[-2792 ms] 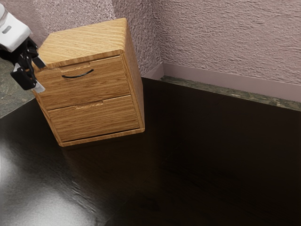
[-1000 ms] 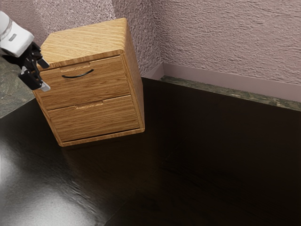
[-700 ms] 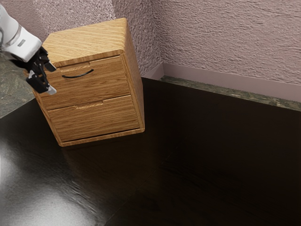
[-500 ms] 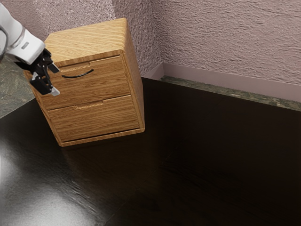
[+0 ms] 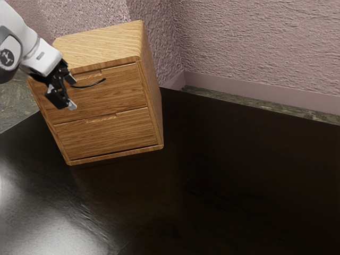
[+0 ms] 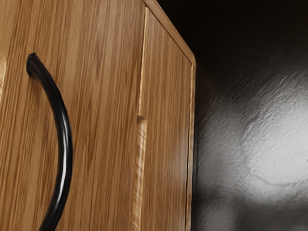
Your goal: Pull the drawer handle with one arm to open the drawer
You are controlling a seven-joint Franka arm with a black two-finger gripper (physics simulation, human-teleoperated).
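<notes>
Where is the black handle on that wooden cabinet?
The handle curves across the top drawer, in the exterior view's upper left, beside the gripper.

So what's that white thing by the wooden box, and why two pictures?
The white thing is a robot arm in a computer simulation. Its black gripper is at the end of the curved handle on the top drawer of a wooden cabinet, which stands on a dark table. One picture comes from a camera at the side; the other from a camera on the hand, looking closely at the handle. The top drawer looks shut; whether it grips the handle, I cannot tell.
</notes>
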